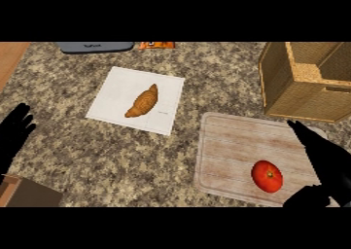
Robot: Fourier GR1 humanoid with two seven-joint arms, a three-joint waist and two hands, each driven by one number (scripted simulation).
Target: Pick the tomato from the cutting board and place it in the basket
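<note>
A red tomato (pixel 267 176) lies on the pale wooden cutting board (pixel 228 151) at the lower right. The woven basket (pixel 292 90) stands at the upper right, just beyond the board's far edge. My right hand (pixel 327 160) hovers over the board's right side, fingers straight and pointing away, the thumb (pixel 307 198) below and right of the tomato; it is open and does not hold the tomato. My left hand (pixel 11 133) rests open at the left edge, fingers up.
A croissant (pixel 143 101) lies on a white sheet (pixel 110 104) in the middle of the granite counter. A grey object (pixel 95 46) and an orange packet (pixel 156 45) sit at the far edge. A brown box corner (pixel 24 193) shows at the lower left.
</note>
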